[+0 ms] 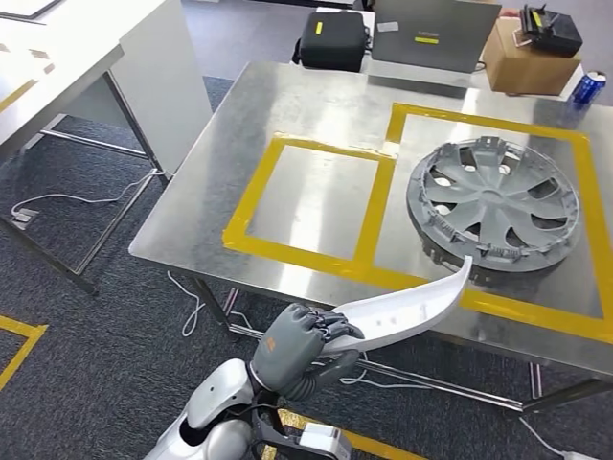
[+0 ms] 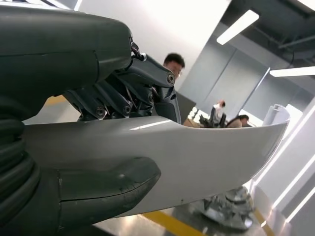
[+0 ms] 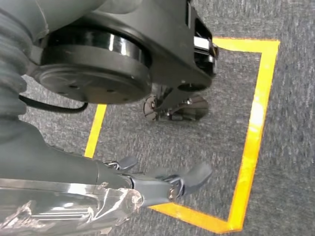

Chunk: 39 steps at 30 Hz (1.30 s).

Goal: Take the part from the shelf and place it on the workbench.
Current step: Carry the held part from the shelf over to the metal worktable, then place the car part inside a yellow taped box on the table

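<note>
Bright overhead strip lights (image 2: pixel 237 27) glare on the steel workbench (image 1: pixel 216 182); near fingers (image 2: pixel 122 93) blurred.

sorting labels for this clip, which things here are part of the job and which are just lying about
Part of the job:
- white curved part, held by the left hand
- steel workbench with its yellow tape squares

Just lying about:
- grey wheel cover on the workbench
- black case
- cardboard box
- blue can
- white table
</note>
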Motion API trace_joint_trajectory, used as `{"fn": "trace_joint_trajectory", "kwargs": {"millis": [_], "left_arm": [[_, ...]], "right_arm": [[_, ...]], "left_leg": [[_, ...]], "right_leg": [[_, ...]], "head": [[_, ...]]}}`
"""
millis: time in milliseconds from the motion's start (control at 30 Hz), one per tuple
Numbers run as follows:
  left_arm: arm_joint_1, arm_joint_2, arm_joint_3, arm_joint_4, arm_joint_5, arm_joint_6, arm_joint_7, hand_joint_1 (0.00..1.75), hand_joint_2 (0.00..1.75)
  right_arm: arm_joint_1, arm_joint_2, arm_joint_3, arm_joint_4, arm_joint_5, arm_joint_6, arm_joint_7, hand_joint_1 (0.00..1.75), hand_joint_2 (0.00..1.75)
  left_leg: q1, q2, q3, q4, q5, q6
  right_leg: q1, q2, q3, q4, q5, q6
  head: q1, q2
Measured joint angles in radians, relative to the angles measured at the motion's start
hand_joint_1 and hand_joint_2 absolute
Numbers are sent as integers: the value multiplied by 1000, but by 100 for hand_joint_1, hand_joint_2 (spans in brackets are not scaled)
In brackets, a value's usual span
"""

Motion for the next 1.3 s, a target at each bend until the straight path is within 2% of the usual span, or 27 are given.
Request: {"fn": "trace_joint_trajectory", "kwargs": {"millis": [67, 100, 133, 200, 233, 267, 300, 367, 400, 433, 533, 667, 833, 900, 967, 1033, 1100, 1167, 1200, 1233, 1267, 1300], "left_arm": [[-8, -3, -2, 8, 1, -4, 8, 175, 175], [-13, -4, -2, 11, 2, -5, 12, 175, 175], [-17, -5, -2, 14, 5, -6, 16, 175, 175], [-21, -6, 1, 28, 13, -11, 29, 175, 175], [-22, -6, 5, 38, 17, -14, 39, 175, 175], [-24, -6, 11, 49, 21, -15, 49, 175, 175], [-28, -6, 18, 60, 25, -14, 58, 175, 175], [-50, -7, 37, 87, 41, -4, 71, 175, 175], [-67, -7, 47, 103, 51, 4, 74, 175, 175], [-84, -7, 59, 120, 61, 13, 78, 175, 175], [-123, -9, 95, 171, 64, 39, 93, 175, 175], [-148, -9, 122, 212, 56, 51, 101, 175, 175], [-173, -9, 140, 260, 26, 93, 131, 175, 175], [-188, -10, 151, 287, 12, 120, 148, 175, 175], [-211, -10, 163, 318, 4, 140, 162, 175, 175], [-238, -14, 177, 357, 3, 157, 170, 175, 175], [-268, -18, 191, 403, -1, 169, 177, 175, 175], [-301, -20, 203, 458, -15, 179, 192, 175, 175], [-317, -22, 207, 489, -25, 184, 205, 175, 175], [-335, -25, 212, 521, -35, 190, 219, 175, 175], [-353, -29, 217, 553, -42, 195, 231, 175, 175], [-374, -34, 222, 587, -48, 200, 241, 175, 175]], "right_arm": [[-4, 0, -11, 5, 11, 6, -6, 0, 175], [-7, 0, -16, 7, 16, 8, -10, 0, 175], [-9, 0, -22, 8, 21, 12, -14, 0, 175], [-13, 0, -33, 10, 37, 22, -20, 0, 175], [-13, 0, -39, 10, 47, 28, -22, 0, 175], [-13, 0, -45, 12, 58, 34, -22, 0, 175], [-14, 0, -50, 13, 68, 40, -23, 0, 175], [-16, 0, -60, 16, 85, 56, -25, 0, 175], [-17, 0, -65, 18, 93, 66, -28, 0, 175], [-18, -1, -70, 20, 103, 76, -31, 0, 175], [-21, -3, -88, 28, 129, 100, -39, 0, 175], [-27, -3, -106, 38, 138, 106, -41, 0, 175], [-35, -4, -127, 51, 174, 120, -55, 0, 175], [-39, -4, -142, 58, 198, 127, -62, 0, 175], [-43, -4, -156, 63, 227, 135, -65, 0, 175], [-50, -6, -175, 68, 266, 145, -68, 0, 175], [-61, -8, -197, 75, 311, 154, -73, 0, 175], [-75, -11, -224, 86, 356, 159, -80, 0, 175], [-83, -12, -238, 95, 378, 160, -85, 0, 175], [-90, -14, -252, 105, 399, 160, -92, 0, 175], [-98, -15, -265, 115, 417, 159, -98, 0, 175], [-106, -17, -278, 128, 433, 157, -106, 0, 175]], "left_leg": [[2, -5, -5, 20, -19, -7], [4, -16, -23, 58, -40, -10], [5, -30, -55, 117, -69, -13], [5, -42, -138, 259, -117, -13], [5, -44, -167, 301, -118, -11], [5, -46, -179, 306, -98, -8], [5, -49, -172, 272, -60, -4], [4, -56, -123, 143, 25, 6], [5, -60, -98, 81, 45, 7], [6, -64, -83, 40, 54, 0], [7, -73, -76, 13, 51, -14], [6, -76, -76, 13, 50, -2], [-1, -77, -78, 17, 49, 17], [-3, -77, -78, 16, 47, 23], [-4, -77, -76, 7, 38, 33], [0, -76, -62, -3, 31, 44], [4, -71, -47, -5, 30, 50], [5, -65, -38, -4, 28, 46], [7, -62, -34, -3, 26, 42], [10, -61, -29, -3, 23, 37], [14, -60, -23, -1, 19, 30], [20, -60, -16, 1, 14, 23]], "right_leg": [[-4, 23, 2, -2, -1, -11], [-6, 34, 4, -3, -1, -18], [-7, 44, 5, -4, -2, -23], [-7, 65, 6, -4, -4, -29], [-6, 76, 8, -4, -5, -31], [-5, 85, 11, -4, -6, -32], [-5, 93, 14, -4, -7, -33], [-2, 106, 21, -3, -12, -30], [0, 111, 20, -1, -15, -27], [2, 112, 18, 1, -18, -29], [5, 106, 11, -2, -18, -38], [4, 102, 15, -15, -13, -29], [-3, 103, 24, -25, -7, 0], [-5, 103, 24, -28, -7, 5], [-6, 103, 25, -21, -1, 14], [-6, 91, 19, 4, -8, 19], [-6, 70, -23, 83, -50, 19], [-9, 58, -103, 217, -103, 23], [-11, 56, -137, 263, -114, 26], [-13, 55, -155, 274, -103, 30], [-16, 54, -151, 243, -70, 36], [-20, 53, -131, 177, -22, 43]], "head": [[-4, 0], [-6, 0], [-9, 0], [-12, 0], [-12, 0], [-12, 0], [-12, 0], [-12, 0], [-12, 0], [-10, 0], [-5, 0], [-4, 0], [-4, 0], [-5, 0], [-4, 0], [-1, 0], [5, 0], [9, 0], [9, 0], [9, 0], [9, 0], [9, 0]]}}
